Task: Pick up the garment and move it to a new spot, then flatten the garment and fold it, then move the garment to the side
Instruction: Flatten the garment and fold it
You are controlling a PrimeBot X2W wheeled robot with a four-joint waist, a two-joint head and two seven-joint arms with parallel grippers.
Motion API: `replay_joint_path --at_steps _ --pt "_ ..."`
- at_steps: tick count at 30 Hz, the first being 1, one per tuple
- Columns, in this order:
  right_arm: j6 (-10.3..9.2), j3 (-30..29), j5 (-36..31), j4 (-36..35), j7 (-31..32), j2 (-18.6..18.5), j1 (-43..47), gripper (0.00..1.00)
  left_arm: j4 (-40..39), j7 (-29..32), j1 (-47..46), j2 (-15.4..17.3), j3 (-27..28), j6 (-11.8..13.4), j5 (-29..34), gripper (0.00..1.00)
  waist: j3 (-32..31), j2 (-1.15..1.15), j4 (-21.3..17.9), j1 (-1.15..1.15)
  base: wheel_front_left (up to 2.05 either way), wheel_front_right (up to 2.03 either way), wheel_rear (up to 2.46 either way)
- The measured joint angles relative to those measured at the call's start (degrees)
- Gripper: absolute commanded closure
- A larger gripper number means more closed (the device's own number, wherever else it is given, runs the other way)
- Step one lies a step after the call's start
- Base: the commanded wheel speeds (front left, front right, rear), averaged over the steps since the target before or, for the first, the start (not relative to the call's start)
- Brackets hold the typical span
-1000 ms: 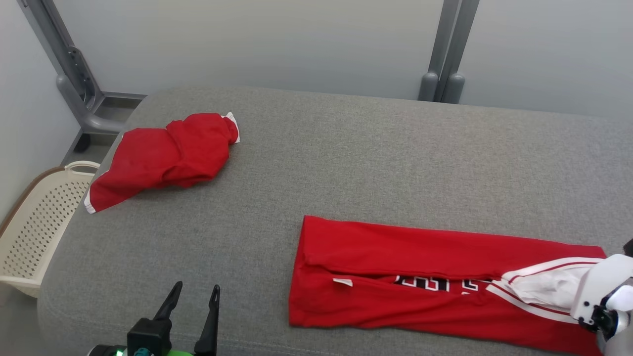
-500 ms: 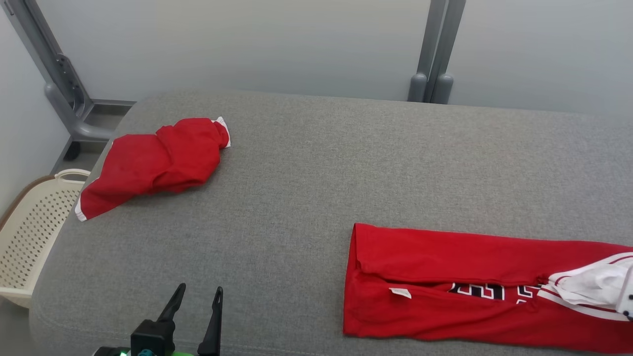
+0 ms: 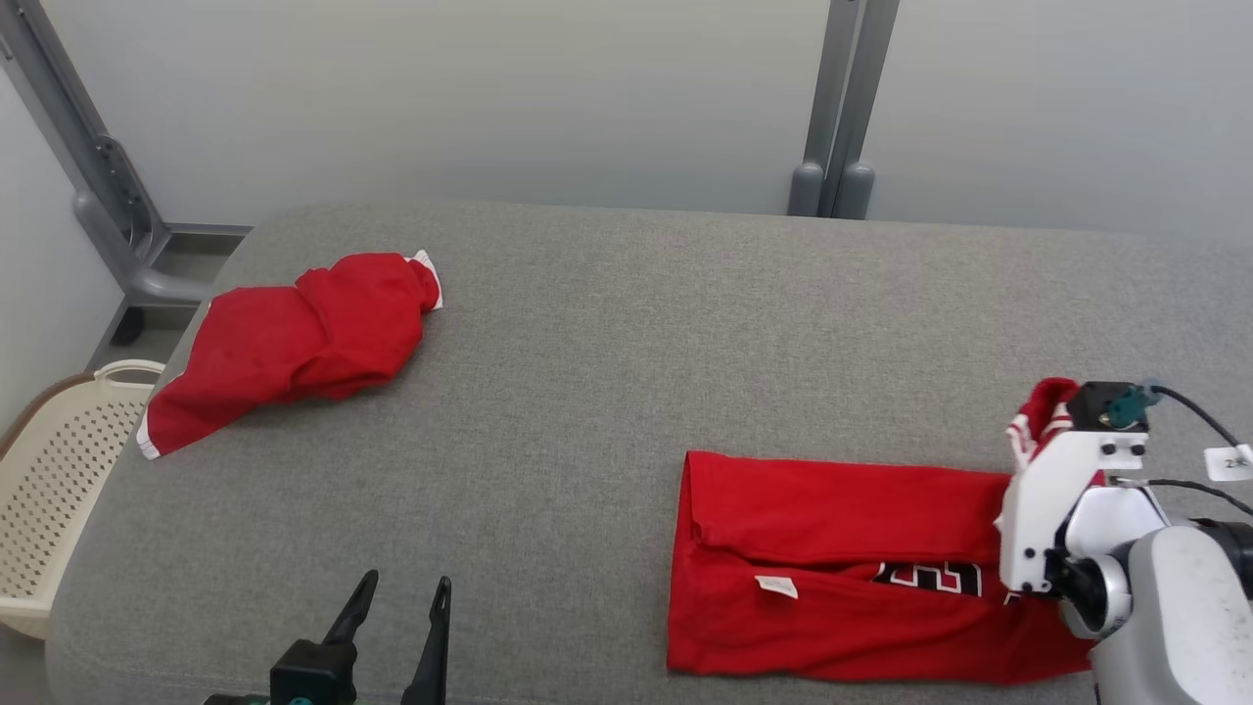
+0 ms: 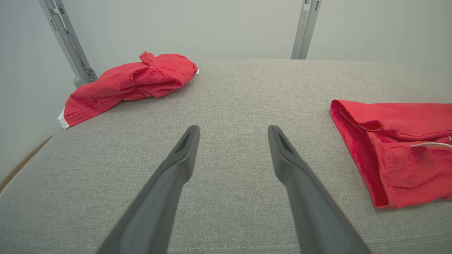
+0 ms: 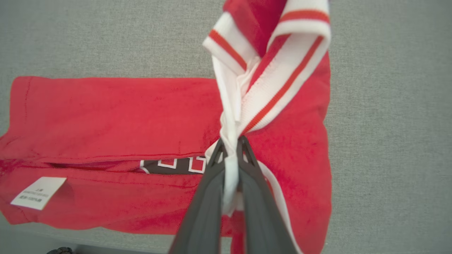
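The right gripper (image 5: 230, 143) is holding its 2 dark fingers pressed together on the white, red-striped trim of the red jersey garment (image 3: 832, 578), and it is lifting that trimmed end up above the rest of the cloth. The garment is lying at the near right part of the grey woven fabric surface (image 3: 626, 323), narrowed into 1 long band with its sides turned in, a white care label (image 5: 39, 192) showing near its free end and black-and-white lettering peeking out of the seam. The left gripper (image 3: 401, 597) is hovering low over bare grey fabric at the near left, its 2 fingers spread wide and gripping nothing, well apart from the garment.

Judging by this layout, the relocating and flattening are looking finished and the lengthwise folds are in place; the crosswise fold is looking under way, with the raised end yet to be laid over the body. After that, the shift to the side is remaining. A crumpled red cloth (image 3: 294, 343) is resting at the far left, near a cream perforated plastic basket (image 3: 49, 490) beside the surface.
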Motion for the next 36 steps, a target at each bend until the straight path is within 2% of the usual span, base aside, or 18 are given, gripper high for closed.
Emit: replay_joint_path --at_steps 6,14,22,32,33,34,35,36 --pt "0.0 7.73 5.82 1.87 0.12 0.58 -0.82 1.0 0.81 -0.22 -0.24 -0.29 -0.58 -0.22 -0.1 0.0 -0.45 0.0 0.08 0.0 0.0 0.0 0.0" --pt "-0.01 17.71 16.07 9.61 -4.32 0.65 -4.26 1.0 1.77 -0.31 -1.14 -0.33 -1.44 -0.63 -0.1 0.0 -0.88 0.0 1.35 0.0 0.0 0.0 0.0" --pt "-0.01 26.06 22.05 17.38 -8.58 0.66 -8.42 1.0 2.2 -0.33 -1.2 -0.43 -2.12 -0.76 -0.11 0.0 -1.1 0.0 2.84 0.0 0.0 0.0 0.0" --pt "-0.01 33.15 27.54 24.65 -12.46 0.66 -11.71 1.0 2.72 -0.33 -1.83 -0.44 -2.63 -0.75 -0.32 0.0 -0.99 0.0 4.02 0.0 0.0 0.0 0.0" --pt "-0.02 33.73 28.14 25.04 -13.07 0.65 -11.96 0.76 2.71 -0.33 -1.98 -0.44 -2.67 -0.71 -0.35 0.0 -0.98 0.0 4.05 0.0 0.0 0.0 0.0" --pt "-0.02 34.19 29.0 25.29 -13.8 0.66 -12.29 0.16 2.71 -0.33 -2.07 -0.44 -2.66 -0.69 -0.36 0.0 -0.98 0.0 4.04 0.0 0.0 0.0 0.0" --pt "-0.02 34.34 29.98 25.61 -14.6 0.7 -12.71 0.0 2.71 -0.34 -2.08 -0.45 -2.69 -0.67 -0.4 0.0 -0.99 0.0 4.0 0.0 0.0 0.0 0.0" --pt "-0.02 34.77 30.89 25.84 -15.45 0.69 -13.16 0.0 2.74 -0.38 -2.08 -0.44 -2.7 -0.52 -0.45 0.0 -1.0 0.0 3.96 0.0 0.0 0.0 0.0"
